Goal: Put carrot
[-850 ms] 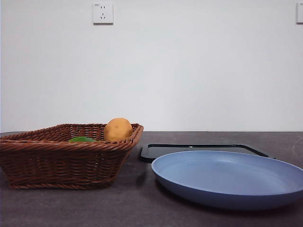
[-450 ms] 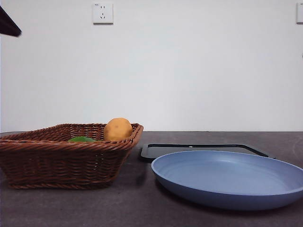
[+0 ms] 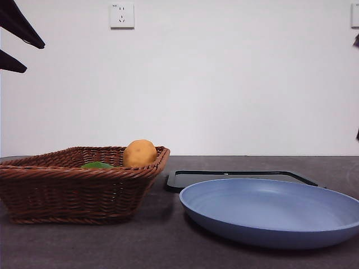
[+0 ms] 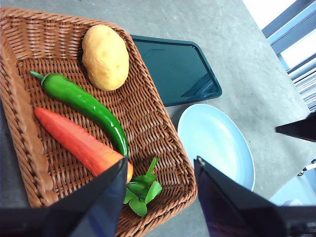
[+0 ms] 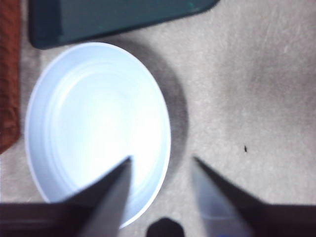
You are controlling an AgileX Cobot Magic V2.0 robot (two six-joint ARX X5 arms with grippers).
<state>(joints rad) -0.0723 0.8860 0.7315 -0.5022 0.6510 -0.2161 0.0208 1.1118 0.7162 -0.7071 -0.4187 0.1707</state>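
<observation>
- Hovering high over the wicker basket (image 4: 163, 133), left gripper (image 4: 160, 170) has jaws spread wide, holding nothing.
- carrot (image 4: 74, 140) lies in the basket right below the left jaw tip, leaves (image 4: 143, 190) between the jaws, touching the green pepper (image 4: 84, 103); potato (image 4: 105, 57) farther off.
- right gripper (image 5: 160, 165) parted, empty, above the blue plate (image 5: 94, 128) rim, black tray (image 5: 108, 17) beyond.

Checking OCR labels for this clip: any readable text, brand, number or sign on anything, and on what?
None readable.
Wall socket: a small mark at its top left corner, too small to read.
Basket, carrot, potato, green pepper, blue plate, black tray: no print or label visible.
</observation>
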